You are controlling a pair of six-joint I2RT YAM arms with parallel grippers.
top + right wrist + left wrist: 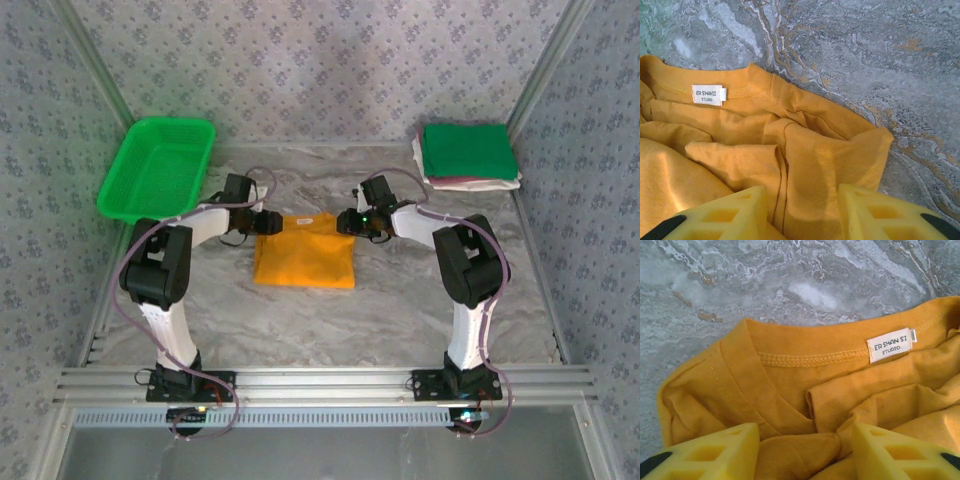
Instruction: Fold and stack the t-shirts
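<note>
An orange-yellow t-shirt (303,258) lies in the middle of the table, folded into a rough rectangle with its collar at the far edge. My left gripper (268,222) is at its far left corner and my right gripper (343,222) at its far right corner. In the left wrist view the yellow fingers (725,450) of my left gripper (805,452) stand apart over a bunched fold beside the collar and its white label (890,344). The right gripper (802,212) is likewise part open over a raised fold of the shirt (830,160). Folded t-shirts (468,152) are stacked at the back right, green on top.
A green plastic mesh basket (158,165) stands at the back left, tilted against the wall. Patterned walls close in the back and both sides. Bare marble tabletop (400,310) stretches in front of the orange-yellow shirt.
</note>
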